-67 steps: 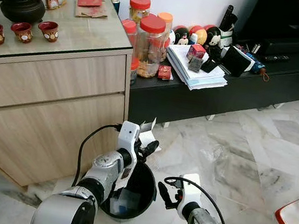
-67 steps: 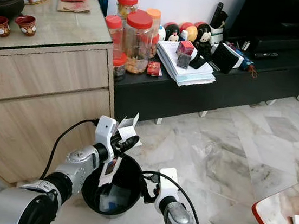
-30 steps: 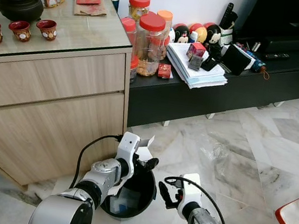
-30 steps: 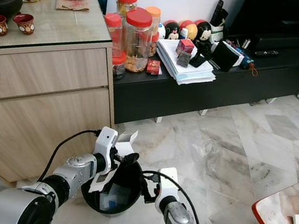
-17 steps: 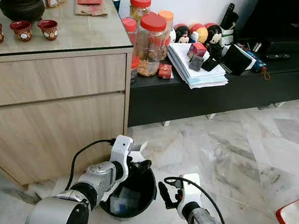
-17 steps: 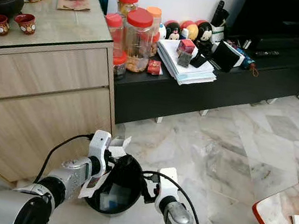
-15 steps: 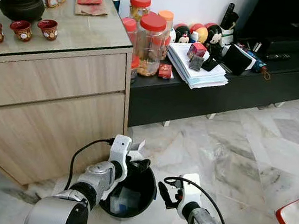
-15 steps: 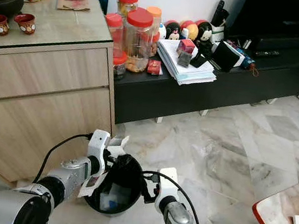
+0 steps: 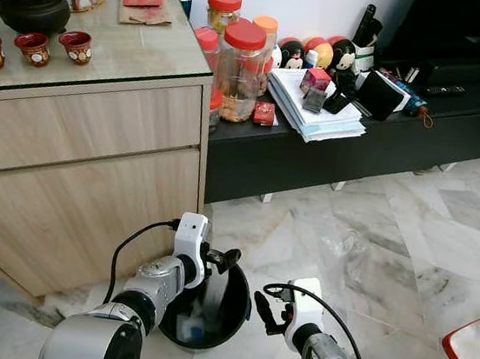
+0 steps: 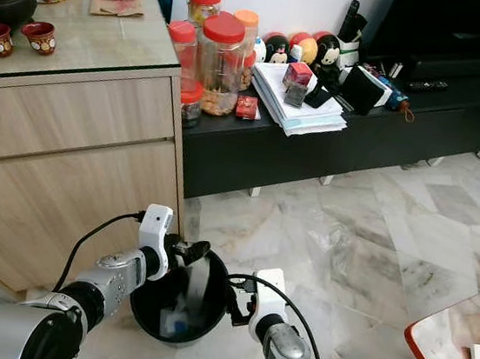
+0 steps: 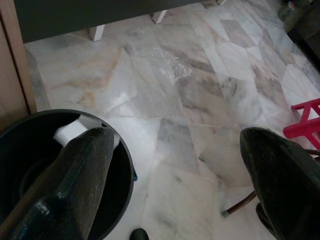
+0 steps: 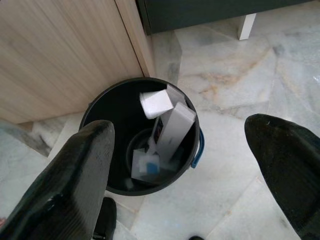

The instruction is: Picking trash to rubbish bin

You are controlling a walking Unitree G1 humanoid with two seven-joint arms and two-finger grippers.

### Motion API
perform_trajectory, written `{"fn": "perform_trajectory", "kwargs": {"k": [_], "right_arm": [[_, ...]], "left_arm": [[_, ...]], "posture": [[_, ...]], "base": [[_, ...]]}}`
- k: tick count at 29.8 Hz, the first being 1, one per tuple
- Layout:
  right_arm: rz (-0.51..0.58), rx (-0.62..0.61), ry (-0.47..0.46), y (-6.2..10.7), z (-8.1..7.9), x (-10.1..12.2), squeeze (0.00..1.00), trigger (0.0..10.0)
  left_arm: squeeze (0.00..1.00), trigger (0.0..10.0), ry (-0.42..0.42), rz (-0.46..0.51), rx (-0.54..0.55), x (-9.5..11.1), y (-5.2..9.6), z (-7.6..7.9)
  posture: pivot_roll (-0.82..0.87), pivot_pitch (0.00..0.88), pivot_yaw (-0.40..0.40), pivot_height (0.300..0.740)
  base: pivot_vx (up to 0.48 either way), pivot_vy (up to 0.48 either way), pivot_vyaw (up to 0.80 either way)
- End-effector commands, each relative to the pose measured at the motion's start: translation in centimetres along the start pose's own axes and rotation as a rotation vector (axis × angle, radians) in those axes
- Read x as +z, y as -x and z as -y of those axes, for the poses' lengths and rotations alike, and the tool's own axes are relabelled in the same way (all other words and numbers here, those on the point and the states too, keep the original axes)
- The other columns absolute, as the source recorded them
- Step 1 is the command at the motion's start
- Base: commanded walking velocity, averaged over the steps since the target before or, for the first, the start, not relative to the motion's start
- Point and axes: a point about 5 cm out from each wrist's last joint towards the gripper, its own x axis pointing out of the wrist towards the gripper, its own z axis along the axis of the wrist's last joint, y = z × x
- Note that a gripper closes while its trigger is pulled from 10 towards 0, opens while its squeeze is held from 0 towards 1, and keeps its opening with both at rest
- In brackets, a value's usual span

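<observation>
Marble floor (image 9: 390, 242), pale and veined. Nearest, right gripper (image 9: 264, 309) beside the bin (image 12: 191, 150), fingers (image 12: 65, 180) spread wide, nothing held. Just past it, left gripper (image 10: 189, 250) over the bin's rim, fingers (image 11: 75, 175) wide apart, empty. White carton (image 12: 172, 127) leaning inside the bin, white scrap (image 12: 156, 103) above it, near the rim. Best now: lift straight up, clear of the rim, no nudging the bin. Beyond, wooden cabinet (image 9: 83, 169), then the low black shelf (image 9: 377, 135) with jars (image 9: 240, 70).
</observation>
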Motion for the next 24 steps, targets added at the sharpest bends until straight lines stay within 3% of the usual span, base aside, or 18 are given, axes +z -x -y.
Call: {"fn": "perform_trajectory", "kwargs": {"k": [1,5,8,10,12,13,16,18,23,24], "right_arm": [[0.0,-0.013,0.003,0.1,0.3,0.0,0.0,10.0],[-0.019,-0.032,-0.007,0.3,0.4,-0.6,0.0,10.0],[-0.041,-0.044,-0.017,0.5,0.4,-1.2,0.0,10.0],[-0.078,-0.057,-0.029,0.8,0.4,-2.1,0.0,10.0],[-0.118,-0.085,-0.053,1.4,0.7,-3.3,0.0,10.0],[-0.118,-0.085,-0.053,1.4,0.7,-3.3,0.0,10.0],[-0.186,-0.121,-0.065,2.3,1.1,-4.9,0.0,10.0],[-0.196,-0.127,-0.066,2.5,1.2,-5.2,0.0,10.0],[-0.351,-0.21,-0.104,4.9,2.1,-8.8,0.0,10.0],[-0.351,-0.21,-0.104,4.9,2.1,-8.8,0.0,10.0]], "left_arm": [[0.0,10.0,-0.025,-0.002,0.014,-0.3,0.1,-0.1],[0.0,10.0,-0.095,-0.042,0.124,-2.4,1.3,-1.8],[0.0,10.0,-0.053,-0.059,0.259,-3.7,2.5,-3.5],[0.0,10.0,-0.006,-0.11,0.409,-6.0,4.4,-5.5],[0.0,10.0,-0.01,-0.204,0.545,-9.2,7.1,-7.3],[0.0,10.0,-0.01,-0.204,0.545,-9.2,7.1,-7.3],[0.0,10.0,-0.036,-0.294,0.603,-12.3,9.7,-8.1],[0.0,10.0,-0.042,-0.309,0.609,-12.7,10.1,-8.2],[0.0,10.0,0.005,-0.42,0.731,-16.3,13.5,-8.9],[0.0,10.0,0.005,-0.42,0.731,-16.3,13.5,-8.9]], "posture": [[-0.14,0.106,-0.077,0.74],[-0.13,0.105,-0.071,0.74],[-0.13,0.105,-0.068,0.74],[-0.11,0.098,-0.061,0.74],[-0.11,0.094,-0.05,0.74],[-0.11,0.094,-0.05,0.74],[-0.11,0.089,-0.042,0.74],[-0.11,0.089,-0.042,0.74],[-0.09,0.067,-0.031,0.74],[-0.09,0.067,-0.031,0.74]], "base": [[0.0,0.0,0.0],[0.0,0.0,0.0],[0.0,0.0,0.0],[0.0,0.0,0.0],[0.0,0.0,0.0],[0.0,0.0,0.0],[0.0,0.0,0.0],[0.0,0.0,0.0],[0.0,0.0,0.0],[0.0,0.0,0.0]]}}
